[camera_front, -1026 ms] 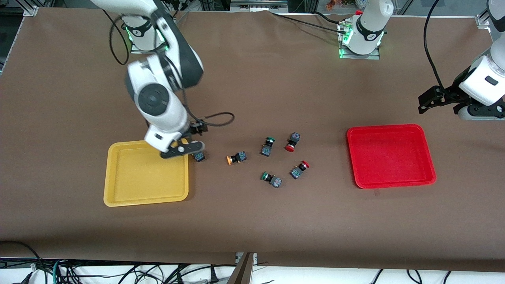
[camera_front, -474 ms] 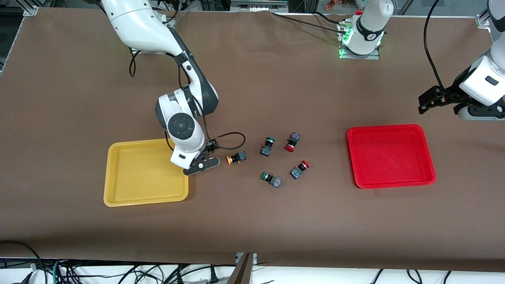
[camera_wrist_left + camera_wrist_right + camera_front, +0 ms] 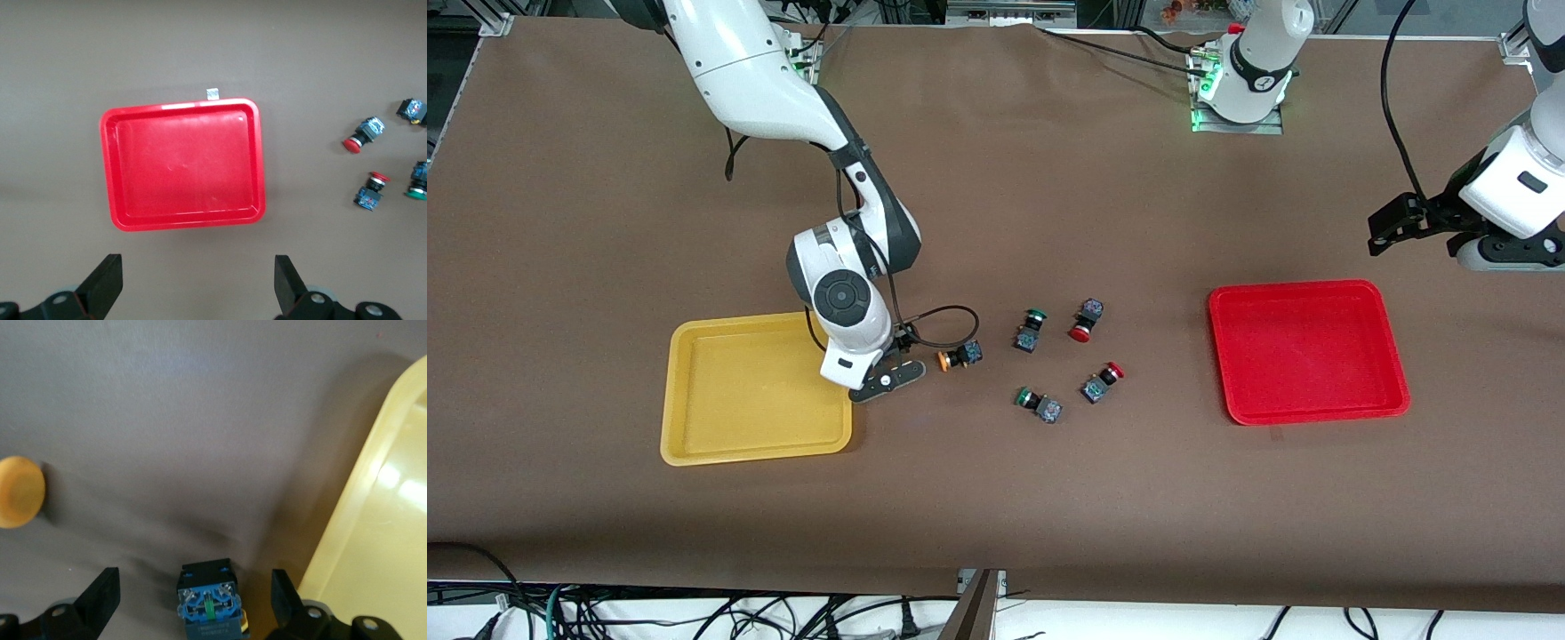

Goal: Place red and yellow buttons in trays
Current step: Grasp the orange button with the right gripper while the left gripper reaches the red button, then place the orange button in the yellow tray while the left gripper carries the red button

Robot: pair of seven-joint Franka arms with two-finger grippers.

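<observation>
R gripper (image 3: 193, 603) low on the table just beside yellow tray (image 3: 694, 391), fingers spread w/ yellow button (image 3: 207, 603) between, ungripped; centre, then close squarely; L gripper (image 3: 197, 283) waits, spread, over red tray (image 3: 183, 163).

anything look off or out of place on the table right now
Nothing damaged or spilled. All the visible buttons lie tipped on their sides on the table, and the yellow tray and red tray hold none. The right gripper is open around one button beside the yellow tray; the left gripper waits open over the red tray.
</observation>
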